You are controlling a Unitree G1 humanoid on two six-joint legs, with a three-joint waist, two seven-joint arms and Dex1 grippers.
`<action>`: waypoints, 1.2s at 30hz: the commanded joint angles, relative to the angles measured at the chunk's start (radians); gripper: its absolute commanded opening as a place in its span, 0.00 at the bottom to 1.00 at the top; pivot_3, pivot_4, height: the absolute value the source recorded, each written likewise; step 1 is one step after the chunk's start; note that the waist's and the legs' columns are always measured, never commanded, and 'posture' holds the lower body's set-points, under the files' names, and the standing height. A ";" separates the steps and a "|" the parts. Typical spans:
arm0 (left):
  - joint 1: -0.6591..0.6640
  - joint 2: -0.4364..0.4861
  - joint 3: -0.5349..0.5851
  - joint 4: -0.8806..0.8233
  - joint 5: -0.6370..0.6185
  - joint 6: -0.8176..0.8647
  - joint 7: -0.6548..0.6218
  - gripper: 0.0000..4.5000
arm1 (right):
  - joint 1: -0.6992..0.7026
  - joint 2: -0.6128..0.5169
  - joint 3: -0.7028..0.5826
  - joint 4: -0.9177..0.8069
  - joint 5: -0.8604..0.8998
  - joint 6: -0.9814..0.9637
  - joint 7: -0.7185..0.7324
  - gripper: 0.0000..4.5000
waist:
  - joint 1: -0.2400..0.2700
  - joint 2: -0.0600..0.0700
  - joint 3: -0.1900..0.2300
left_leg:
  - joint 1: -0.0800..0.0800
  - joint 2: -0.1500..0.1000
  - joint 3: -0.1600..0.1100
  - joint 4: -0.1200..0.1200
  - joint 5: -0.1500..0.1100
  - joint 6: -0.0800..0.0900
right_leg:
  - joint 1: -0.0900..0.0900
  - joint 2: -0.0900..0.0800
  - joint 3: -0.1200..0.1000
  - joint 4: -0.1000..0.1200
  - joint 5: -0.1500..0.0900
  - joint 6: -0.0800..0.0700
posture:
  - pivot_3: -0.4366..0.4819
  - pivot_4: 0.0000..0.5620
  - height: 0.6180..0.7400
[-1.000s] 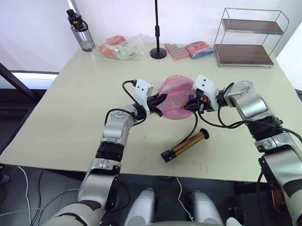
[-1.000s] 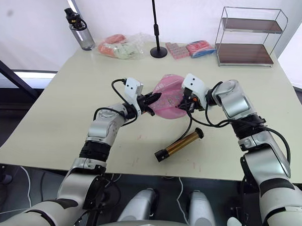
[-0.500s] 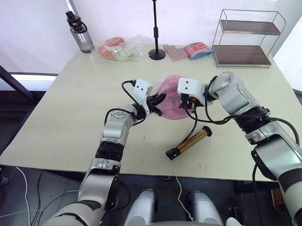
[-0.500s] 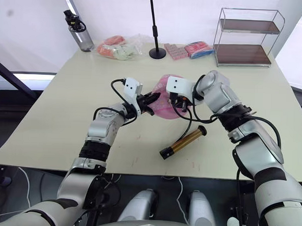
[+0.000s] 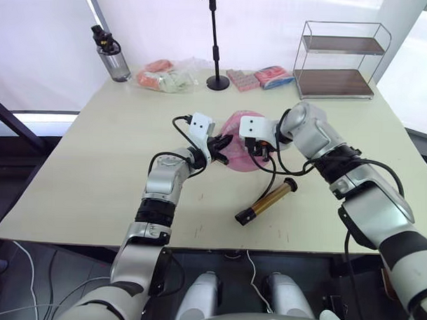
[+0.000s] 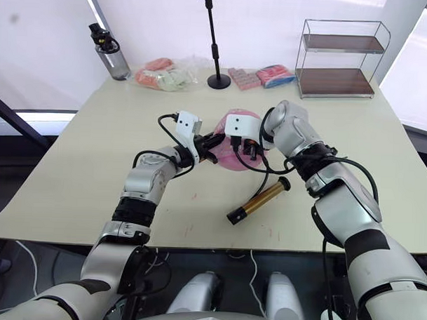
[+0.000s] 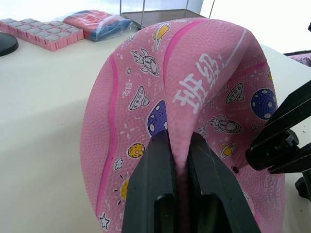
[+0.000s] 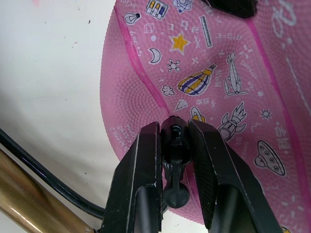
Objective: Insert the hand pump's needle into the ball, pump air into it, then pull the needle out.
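White characters "班级", likely, on ball (image 7: 194,92).

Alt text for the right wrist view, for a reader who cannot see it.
The right gripper clamps the black fitting of the needle against the pink ball, which bears cartoon prints. The hand pump and its black hose lie beside it on the table.

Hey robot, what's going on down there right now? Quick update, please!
Left gripper pinching a fold of the pink ball. Right gripper clamped on the needle fitting, at the ball's surface. Hand pump lying on the table. Nothing blocking.
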State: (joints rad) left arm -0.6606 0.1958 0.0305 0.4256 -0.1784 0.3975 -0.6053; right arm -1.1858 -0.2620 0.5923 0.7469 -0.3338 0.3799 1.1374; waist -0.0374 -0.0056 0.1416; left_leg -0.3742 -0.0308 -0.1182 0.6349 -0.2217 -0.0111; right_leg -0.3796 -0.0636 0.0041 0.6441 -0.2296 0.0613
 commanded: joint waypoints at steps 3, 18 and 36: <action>0.047 -0.026 -0.062 0.065 0.010 0.078 -0.018 0.00 | 0.021 0.052 0.025 0.109 -0.050 -0.043 -0.061 0.08 | -0.003 0.001 -0.003 | 0.002 0.000 0.000 -0.001 0.000 0.000 | 0.002 0.000 0.000 0.000 0.000 0.000 | 0.48 0.27 0.93; 0.066 -0.009 -0.048 0.051 0.003 0.090 -0.010 0.00 | 0.039 0.112 0.024 0.290 -0.118 -0.116 -0.143 0.08 | -0.008 -0.003 -0.018 | 0.013 0.000 0.000 -0.008 -0.002 -0.003 | 0.005 0.001 0.007 0.000 -0.003 -0.005 | 0.48 0.27 0.93; 0.058 0.011 -0.043 0.091 0.002 0.074 -0.009 0.00 | 0.035 0.037 0.051 0.331 -0.188 -0.159 -0.121 0.08 | -0.004 -0.002 -0.019 | 0.013 -0.001 -0.003 -0.009 -0.003 -0.005 | 0.004 0.001 0.008 0.000 -0.004 -0.005 | 0.48 0.27 0.93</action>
State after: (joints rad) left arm -0.6467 0.2044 0.0303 0.4438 -0.1983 0.4111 -0.6032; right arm -1.2029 -0.1683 0.5923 0.9914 -0.4452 0.1899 1.0369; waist -0.0411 -0.0071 0.1222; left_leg -0.3616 -0.0315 -0.1212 0.6256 -0.2250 -0.0165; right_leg -0.3752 -0.0631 0.0120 0.6438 -0.2337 0.0565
